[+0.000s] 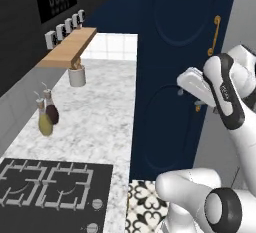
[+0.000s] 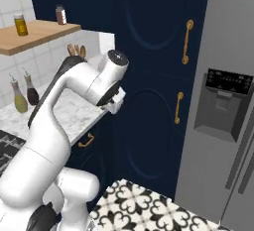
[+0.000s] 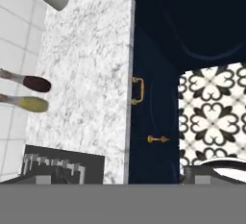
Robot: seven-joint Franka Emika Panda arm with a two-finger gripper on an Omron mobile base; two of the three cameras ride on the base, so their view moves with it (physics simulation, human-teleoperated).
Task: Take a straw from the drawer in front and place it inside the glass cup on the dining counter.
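Navy drawer [image 3: 140, 91] sits closed below the spread fingers [image 3: 120, 172].

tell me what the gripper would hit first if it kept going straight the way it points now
Probably the navy drawer front with the small gold handle, just under the edge of the marble counter. The hand view looks down along that face and it sits near centre. Depth is unclear, so it could reach the patterned floor instead.
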